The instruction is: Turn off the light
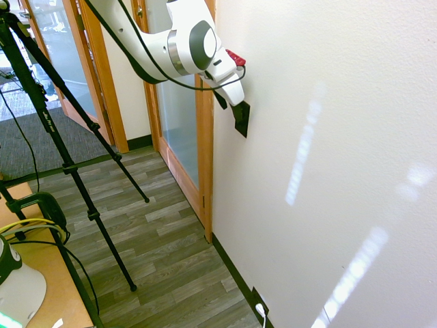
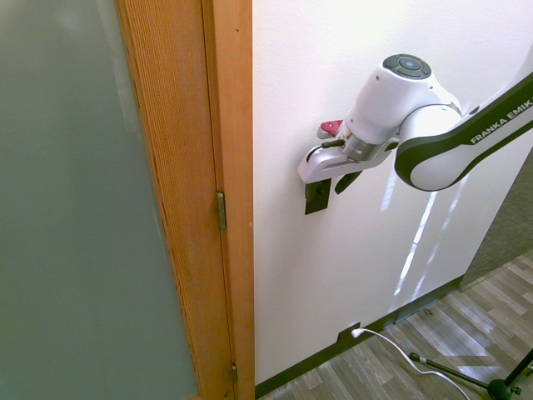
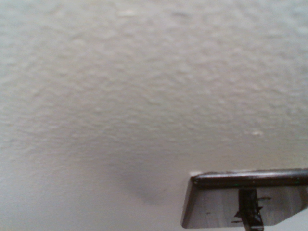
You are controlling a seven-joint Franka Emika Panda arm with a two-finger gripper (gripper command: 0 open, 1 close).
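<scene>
The white two-finger gripper (image 2: 326,171) was pressed in against the wall, at the upper edge of the small black upright rectangular switch plate (image 2: 317,197). Whether its fingers stood apart or together could not be told: in both exterior views the hand's body and the plate hid them. In the first exterior view the white hand came down from above onto the top of the switch plate (image 1: 242,119), with a red tab at its back.

The switch plate sat on the white textured wall (image 1: 328,137), just beside the orange-brown wooden door frame (image 2: 225,167) with its frosted glass panel (image 2: 75,200). In the wrist view the glossy plate (image 3: 240,202) showed close by with a narrow dark toggle at its middle, the rest being bare wall. No lamp was visible.

Low on the wall, well apart from the switch, a black outlet plate (image 2: 347,333) held a white plug (image 2: 358,332) and cord over grey wood-plank flooring (image 1: 164,253).

The likely risk was a miss: the contact seemed to be at the plate's upper rim, not on the toggle, so a push could slide off the glossy face, or press hard into the wall, and leave the light on.
</scene>
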